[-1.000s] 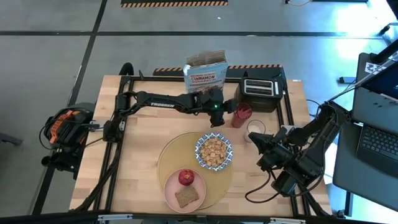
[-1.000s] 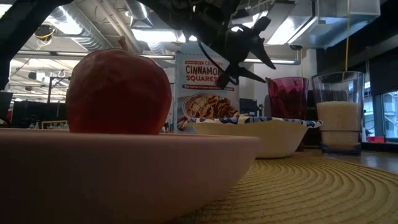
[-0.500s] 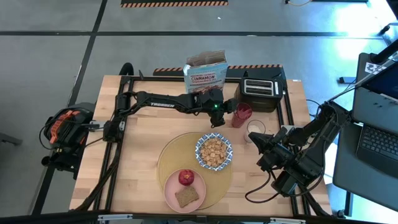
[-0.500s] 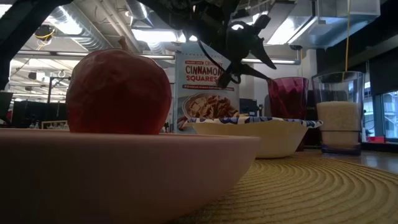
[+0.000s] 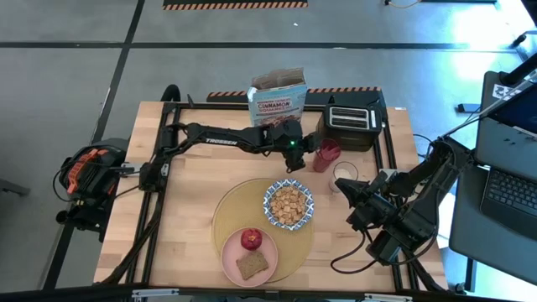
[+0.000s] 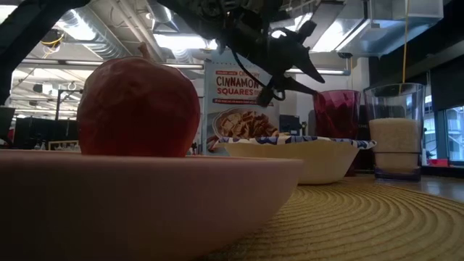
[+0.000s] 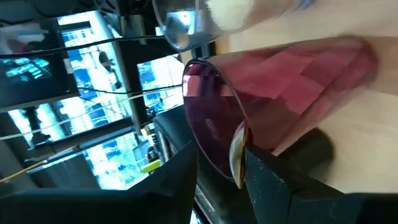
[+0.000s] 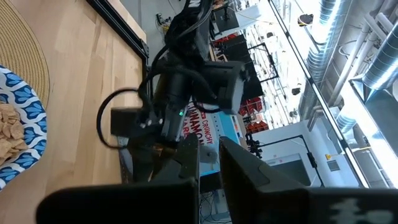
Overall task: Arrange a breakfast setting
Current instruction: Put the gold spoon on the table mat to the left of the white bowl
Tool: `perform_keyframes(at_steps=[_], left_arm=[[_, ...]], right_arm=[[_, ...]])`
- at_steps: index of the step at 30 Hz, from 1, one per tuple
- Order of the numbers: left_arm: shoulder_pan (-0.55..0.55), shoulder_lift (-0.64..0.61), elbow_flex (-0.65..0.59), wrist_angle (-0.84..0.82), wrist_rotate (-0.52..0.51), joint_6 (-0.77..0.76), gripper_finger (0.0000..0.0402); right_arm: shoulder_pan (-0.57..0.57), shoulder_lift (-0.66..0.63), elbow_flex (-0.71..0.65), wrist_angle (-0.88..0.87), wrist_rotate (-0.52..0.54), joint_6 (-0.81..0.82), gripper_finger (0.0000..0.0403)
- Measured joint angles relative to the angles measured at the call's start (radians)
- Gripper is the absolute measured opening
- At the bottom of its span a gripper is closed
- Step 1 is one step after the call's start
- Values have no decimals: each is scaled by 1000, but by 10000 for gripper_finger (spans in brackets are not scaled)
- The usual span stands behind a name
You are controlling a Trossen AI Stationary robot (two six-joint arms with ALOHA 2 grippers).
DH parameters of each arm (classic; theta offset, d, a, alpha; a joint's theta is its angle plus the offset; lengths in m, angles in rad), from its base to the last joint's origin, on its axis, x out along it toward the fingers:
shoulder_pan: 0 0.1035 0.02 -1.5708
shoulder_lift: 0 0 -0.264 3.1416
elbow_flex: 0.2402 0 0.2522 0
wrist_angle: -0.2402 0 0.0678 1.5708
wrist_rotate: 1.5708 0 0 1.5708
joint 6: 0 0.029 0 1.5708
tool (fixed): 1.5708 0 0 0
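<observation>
Reaching across the table, our left gripper (image 5: 309,149) hangs just beside the red cup (image 5: 326,154), jaws parted and holding nothing. Taking the tan placemat (image 5: 231,214) as our landmark, the patterned bowl (image 5: 289,204) and the pink plate (image 5: 250,256) with apple (image 5: 250,239) and toast (image 5: 251,265) lie on it, the cup and milk glass (image 5: 344,175) just off it. Our right gripper (image 5: 351,195) waits near the glass, jaws nearly closed, empty.
</observation>
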Motion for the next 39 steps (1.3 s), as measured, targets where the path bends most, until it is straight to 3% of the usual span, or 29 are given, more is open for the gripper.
perform_keyframes(at_steps=[7,19,32,39], left_arm=[[0,36,1,84,-21,4,121],[-1,36,0,86,-33,7,119],[-5,36,-2,52,-72,2,9],[-5,36,-2,53,-97,1,4]], right_arm=[[0,1,-1,0,-1,-1,33],[0,1,-1,0,-8,-2,33],[0,0,-1,0,-8,-2,33],[0,0,-1,0,-7,-2,33]])
